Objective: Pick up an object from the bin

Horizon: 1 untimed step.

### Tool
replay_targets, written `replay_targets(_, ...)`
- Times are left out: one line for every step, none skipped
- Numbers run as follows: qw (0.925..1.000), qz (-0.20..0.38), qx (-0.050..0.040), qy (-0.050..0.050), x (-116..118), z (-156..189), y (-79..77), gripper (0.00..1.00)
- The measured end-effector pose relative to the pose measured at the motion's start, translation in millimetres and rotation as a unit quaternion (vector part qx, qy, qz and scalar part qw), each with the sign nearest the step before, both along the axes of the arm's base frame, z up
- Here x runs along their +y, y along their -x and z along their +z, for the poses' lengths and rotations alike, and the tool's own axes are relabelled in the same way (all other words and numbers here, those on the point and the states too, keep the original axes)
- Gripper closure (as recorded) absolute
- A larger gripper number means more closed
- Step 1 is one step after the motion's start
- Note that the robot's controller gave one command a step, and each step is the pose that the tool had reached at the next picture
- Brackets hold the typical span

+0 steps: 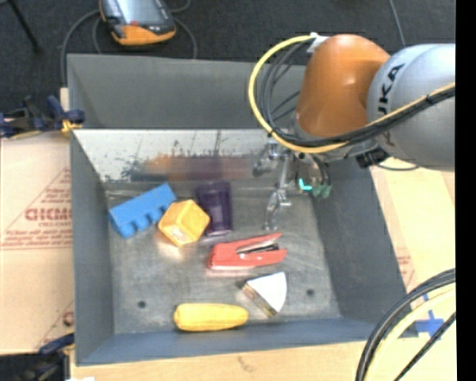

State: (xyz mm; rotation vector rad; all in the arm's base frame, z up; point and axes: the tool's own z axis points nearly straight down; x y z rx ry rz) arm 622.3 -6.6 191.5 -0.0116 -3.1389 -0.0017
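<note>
My gripper [276, 205] hangs near the bin's back right, its metal fingers pointing down just above and behind a red stapler [246, 254] that lies on the bin floor. Nothing shows between the fingers. A purple box [214, 206] stands to the gripper's left. In front of the stapler lies a white wedge-shaped piece [268, 290].
Further left are a yellow block [182, 222] and a blue toothed block [143, 209]. A yellow corn-like cob [210, 317] lies near the front wall. The arm with its orange cover and cables comes in from the right over the bin's back right corner.
</note>
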Motion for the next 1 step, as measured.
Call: replay_targets(1.0000, 0.000, -0.0038, 0.000, -0.1, 4.4, -1.7, 0.00)
